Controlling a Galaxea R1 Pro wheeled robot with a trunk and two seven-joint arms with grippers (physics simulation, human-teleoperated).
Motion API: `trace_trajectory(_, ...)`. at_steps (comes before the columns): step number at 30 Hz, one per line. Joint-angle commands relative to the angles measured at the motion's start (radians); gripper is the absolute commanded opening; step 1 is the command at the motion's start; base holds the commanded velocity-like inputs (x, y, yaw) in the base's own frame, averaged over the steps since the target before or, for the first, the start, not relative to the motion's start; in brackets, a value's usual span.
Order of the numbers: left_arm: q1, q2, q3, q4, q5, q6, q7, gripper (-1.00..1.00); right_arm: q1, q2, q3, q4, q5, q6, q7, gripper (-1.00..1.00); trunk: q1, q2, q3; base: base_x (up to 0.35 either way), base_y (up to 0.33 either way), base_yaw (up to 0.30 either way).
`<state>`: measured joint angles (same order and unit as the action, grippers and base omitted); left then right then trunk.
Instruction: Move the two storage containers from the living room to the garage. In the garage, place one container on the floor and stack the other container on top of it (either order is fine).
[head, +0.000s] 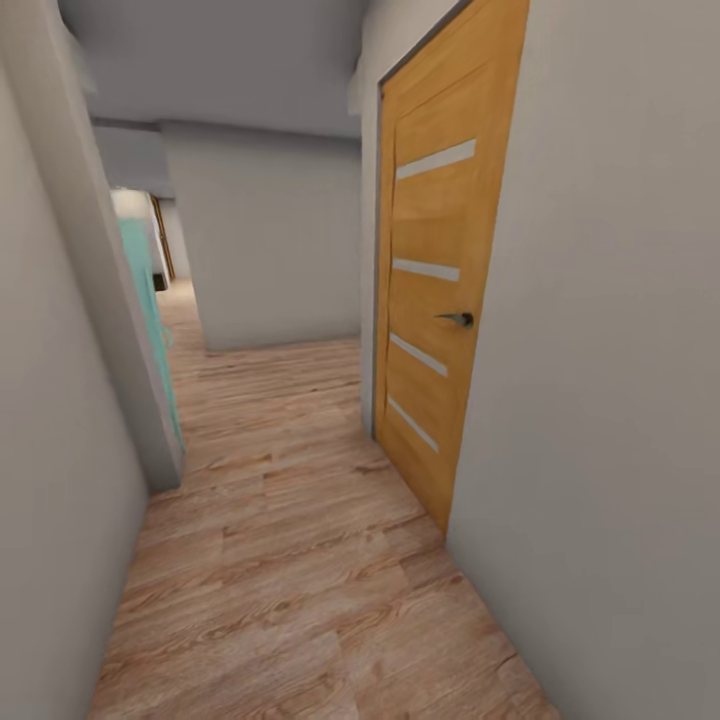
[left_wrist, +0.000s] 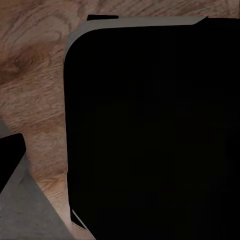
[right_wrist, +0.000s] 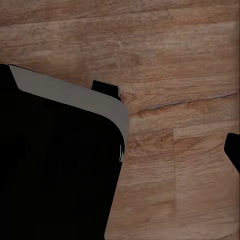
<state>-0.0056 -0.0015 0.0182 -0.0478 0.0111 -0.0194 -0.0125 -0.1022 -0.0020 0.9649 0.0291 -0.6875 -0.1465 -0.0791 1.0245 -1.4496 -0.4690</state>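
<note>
Robot was in transit down a narrow hallway: light wood plank floor (head: 290, 560), plain white walls (head: 610, 400), an orange wooden door (head: 440, 290) with pale slats and a dark lever handle (head: 457, 319) shut on the right, a teal panel (head: 150, 310) at an opening on the left, corridor bending left past a white wall ahead. Wrist views pointed down at the same plank flooring, each largely blocked by a dark rounded robot body (left_wrist: 150, 130) with a grey edge (right_wrist: 70, 95). State of either claw: couldn't tell, no fingers resolvable. Couldn't place the containers from these frames, nor describe their look; nothing orange-red visible here. Judgement from the task wording only: open-top bins should be light and stiff, walls probably smooth and a bit slippery, not fragile. Best hold likely a pinch over the rim on a long wall, near the middle to limit tilt; tapered walls would let a side squeeze slip upward. For stacking, keep the carried bin level so it seats on the lower one.
</note>
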Motion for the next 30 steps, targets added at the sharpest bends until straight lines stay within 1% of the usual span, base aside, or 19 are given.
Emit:
trace_trajectory(1, -0.001, 0.0, 0.002, 0.001, 0.001, -0.002, -0.001, 1.0, -0.001, 0.0, 0.01, 0.002, -0.005, -0.002, -0.001, 1.0, 0.001, 0.0, -0.001, 0.321, 0.0, 0.0)
trace_trajectory(11, -0.001, 0.0, 0.002, 0.001, 0.001, -0.002, -0.001, 1.0, -0.001, 0.002, 0.011, 0.002, -0.004, -0.003, -0.007, 1.0, 0.001, 0.0, -0.001, 0.322, 0.0, 0.023)
trace_trajectory(30, -0.001, 0.0, 0.002, 0.001, 0.001, -0.002, -0.001, 1.0, -0.001, 0.0, 0.012, 0.002, -0.004, -0.004, -0.007, 1.0, 0.001, 0.0, -0.001, 0.322, 0.0, 0.259)
